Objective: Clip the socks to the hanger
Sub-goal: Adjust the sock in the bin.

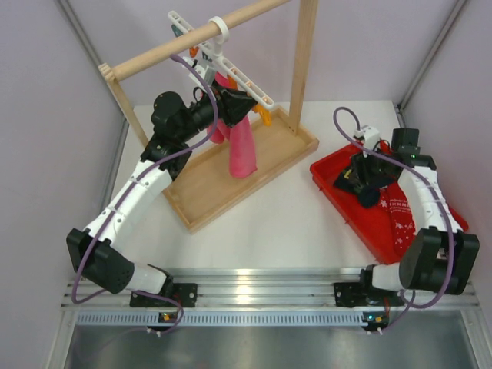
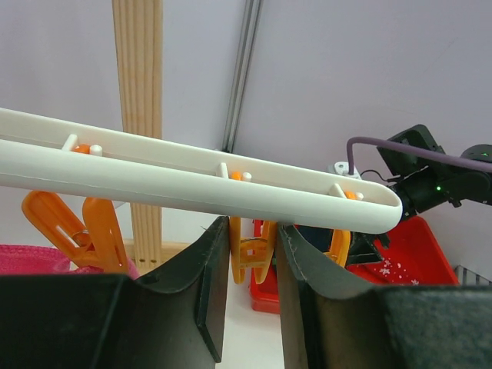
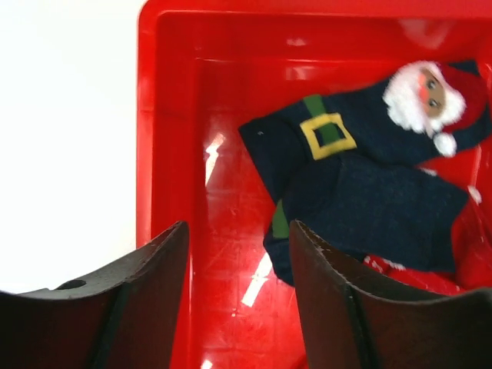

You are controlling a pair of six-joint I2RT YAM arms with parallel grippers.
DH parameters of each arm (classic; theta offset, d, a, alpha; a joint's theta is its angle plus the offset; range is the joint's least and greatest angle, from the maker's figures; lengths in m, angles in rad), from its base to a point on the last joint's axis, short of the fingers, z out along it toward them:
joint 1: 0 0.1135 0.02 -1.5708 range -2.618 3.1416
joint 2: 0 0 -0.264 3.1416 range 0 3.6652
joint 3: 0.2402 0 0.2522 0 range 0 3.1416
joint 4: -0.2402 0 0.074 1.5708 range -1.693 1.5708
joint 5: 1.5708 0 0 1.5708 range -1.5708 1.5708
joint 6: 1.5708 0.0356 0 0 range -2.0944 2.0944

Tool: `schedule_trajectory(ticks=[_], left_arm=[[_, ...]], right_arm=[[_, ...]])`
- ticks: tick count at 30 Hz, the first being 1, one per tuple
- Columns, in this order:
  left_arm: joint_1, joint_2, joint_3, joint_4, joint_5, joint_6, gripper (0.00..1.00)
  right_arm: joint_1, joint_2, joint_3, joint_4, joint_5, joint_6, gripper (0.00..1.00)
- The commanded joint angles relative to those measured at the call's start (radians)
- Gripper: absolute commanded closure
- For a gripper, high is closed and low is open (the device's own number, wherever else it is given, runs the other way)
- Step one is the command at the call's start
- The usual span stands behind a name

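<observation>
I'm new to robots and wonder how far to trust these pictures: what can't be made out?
Right wrist view: the socks overlap in the red tray and run off the right edge, so their number is unclear.
Top view: the right arm covers most of them.
Left wrist view: the hanger runs off the left edge, hook unseen; the left pincer, shut on an orange clip, hides all but a sliver of the pink cloth.
</observation>
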Motion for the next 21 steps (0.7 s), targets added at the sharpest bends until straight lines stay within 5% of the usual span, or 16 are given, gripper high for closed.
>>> schedule_trajectory(ticks=[1,9,21], left_arm=[[0.002,-0.037,0.005,-0.013,0.011,0.006,1.00],[0.002,-0.028,0.005,-0.015,0.011,0.010,1.00],[0.003,-0.027,-0.014,-0.017,0.006,0.021,1.00]], right_arm=[[0.043,0.053,0.033,0.030,-0.038,-0.118,0.48],[0.051,0.247,0.063,0.040,0.008,-0.394,0.55],[0.103,0.403,0.031,0.180,0.066,-0.388,0.50]])
